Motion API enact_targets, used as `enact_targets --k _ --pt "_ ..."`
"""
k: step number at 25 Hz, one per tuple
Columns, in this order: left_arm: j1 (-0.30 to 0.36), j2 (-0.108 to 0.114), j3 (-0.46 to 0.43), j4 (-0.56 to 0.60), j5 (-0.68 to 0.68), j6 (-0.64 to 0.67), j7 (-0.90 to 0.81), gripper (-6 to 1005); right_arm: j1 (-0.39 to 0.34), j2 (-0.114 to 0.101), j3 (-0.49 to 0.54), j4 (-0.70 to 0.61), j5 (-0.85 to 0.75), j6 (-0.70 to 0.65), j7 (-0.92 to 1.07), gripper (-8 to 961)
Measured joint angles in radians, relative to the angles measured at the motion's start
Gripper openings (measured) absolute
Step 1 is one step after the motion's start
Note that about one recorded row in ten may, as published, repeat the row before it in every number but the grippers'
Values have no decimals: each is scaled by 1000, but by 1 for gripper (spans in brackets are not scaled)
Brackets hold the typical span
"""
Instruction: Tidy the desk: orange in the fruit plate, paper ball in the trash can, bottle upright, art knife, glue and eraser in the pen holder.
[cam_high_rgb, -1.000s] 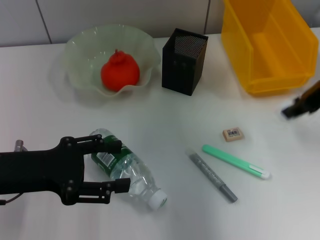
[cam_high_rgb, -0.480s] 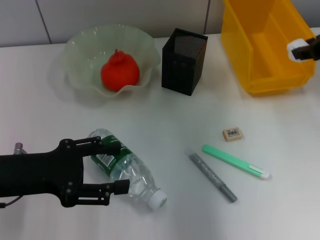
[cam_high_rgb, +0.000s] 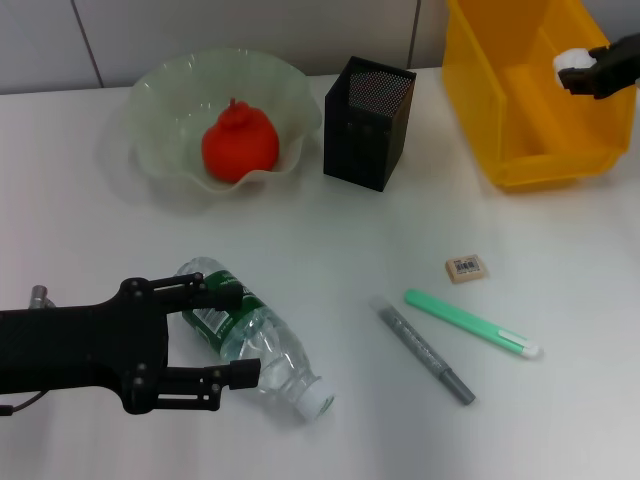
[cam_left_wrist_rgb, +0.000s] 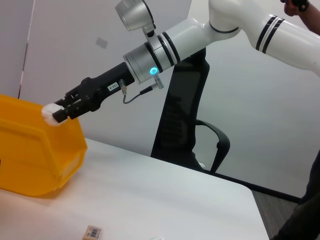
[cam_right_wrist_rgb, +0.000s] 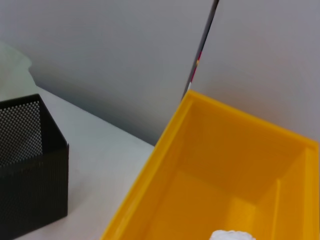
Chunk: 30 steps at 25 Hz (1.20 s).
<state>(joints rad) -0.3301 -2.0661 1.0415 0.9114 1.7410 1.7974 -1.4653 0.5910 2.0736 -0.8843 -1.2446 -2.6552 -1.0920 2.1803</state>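
Note:
The white paper ball is pinched in my right gripper, which hangs over the far right wall of the yellow trash can. The left wrist view shows that same ball above the can. On its side at the front left lies the clear bottle, and my left gripper is open with both fingers well above it. The orange rests in the pale-green fruit plate. The black mesh pen holder stands between plate and can. The beige eraser lies right of centre.
A green pen-shaped stick and a grey one lie side by side below the eraser; I cannot tell which is the art knife and which the glue. In the right wrist view the can's inside sits directly below, with the pen holder beside it.
My right gripper has moved across from the table's right edge to the trash can's rim, carrying the paper ball. The left arm and the bottle have stayed put.

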Motion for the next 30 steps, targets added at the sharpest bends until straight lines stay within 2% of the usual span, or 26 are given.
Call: enact_targets --k 2,8,12,14,15,17,21,23,25,27,29,30 --pt "0 0 0 0 0 0 0 835 0 1 0 -1 2 1 -1 398" --pt "-1 0 0 0 0 -1 7 835 -1 1 6 -6 6 1 -2 613" --pt "-2 0 0 0 0 -6 18 835 -17 0 7 -35 42 -46 -4 684" --pt "-2 1 -2 1 0 -10 23 835 -33 -6 10 -78 79 -120 -4 720" --pt "-1 2 -8 4 1 -15 25 835 -59 -13 12 -136 123 -217 -4 738" --pt "-1 3 -11 5 4 -17 25 835 -78 -15 12 -170 148 -270 -4 773" --pt "2 5 -21 11 13 -18 29 835 -192 3 19 -338 269 -454 -36 790" --pt "1 7 -24 12 19 -19 35 835 -240 5 32 -369 346 -529 -74 789" --pt "-8 10 -27 13 21 -28 41 835 -294 5 85 -352 448 -626 -181 788" --pt "-14 10 -27 14 23 -31 48 835 -308 5 111 -327 481 -652 -231 788" --pt "-19 10 -26 15 25 -33 53 835 -327 1 170 -252 534 -705 -327 788" --pt "-22 10 -25 20 29 -34 65 835 -333 -7 243 -149 569 -764 -423 788"
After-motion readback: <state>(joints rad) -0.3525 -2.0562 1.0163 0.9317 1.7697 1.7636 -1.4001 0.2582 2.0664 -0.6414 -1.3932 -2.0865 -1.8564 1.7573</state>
